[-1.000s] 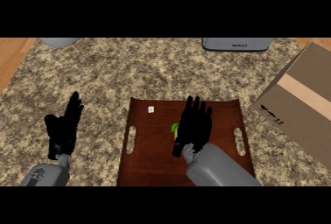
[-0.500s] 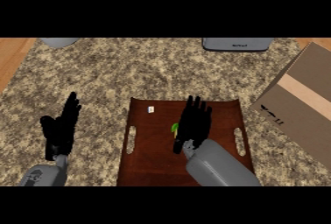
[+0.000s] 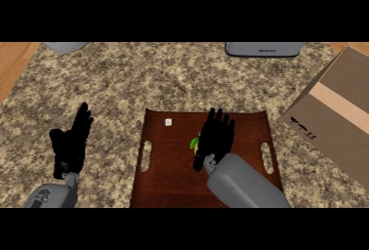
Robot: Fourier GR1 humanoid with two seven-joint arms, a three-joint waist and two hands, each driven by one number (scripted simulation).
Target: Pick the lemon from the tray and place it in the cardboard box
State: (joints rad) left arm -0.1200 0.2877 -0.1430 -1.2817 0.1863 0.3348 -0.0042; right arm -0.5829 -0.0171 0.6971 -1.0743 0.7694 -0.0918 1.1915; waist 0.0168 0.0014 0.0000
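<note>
A dark brown tray (image 3: 162, 171) with slot handles lies on the counter in front of me. My right hand (image 3: 215, 137) hovers over its middle with straight fingers pointing away. It covers most of a green-yellow lemon (image 3: 194, 143), of which only a sliver shows at the hand's left edge. The cardboard box (image 3: 337, 114) stands at the right, past the tray's right handle. My left hand (image 3: 72, 141) rests open over the counter to the left of the tray, fingers up.
A small white object (image 3: 169, 122) lies near the tray's far left corner. Two grey items sit at the counter's far edge, one at the left (image 3: 66, 47) and one at the right (image 3: 264, 49). Wooden floor (image 3: 13, 61) shows at the far left.
</note>
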